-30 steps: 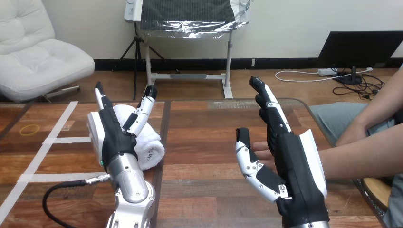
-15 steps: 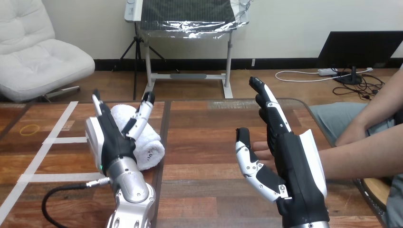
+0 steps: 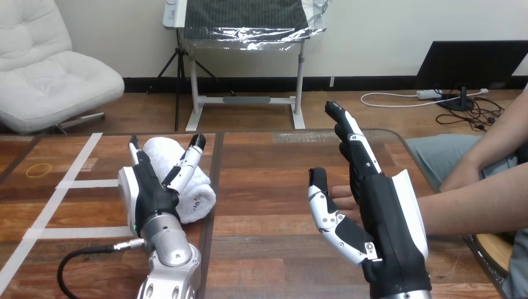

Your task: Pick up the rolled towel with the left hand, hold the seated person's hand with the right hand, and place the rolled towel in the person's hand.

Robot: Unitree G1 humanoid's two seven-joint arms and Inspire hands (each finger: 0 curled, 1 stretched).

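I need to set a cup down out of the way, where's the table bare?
The widest bare stretch of the table lies in the middle, between the rolled towel under the left hand and the right hand. Left of the towel is free too, crossed by white tape. Crowded: the right side, where the person's hand sits beside the right hand.

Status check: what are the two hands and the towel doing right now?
Left hand open over rolled towel, not curled round it. Right hand open, upright beside the person's hand, no grip. Towel on table, nothing blocking.
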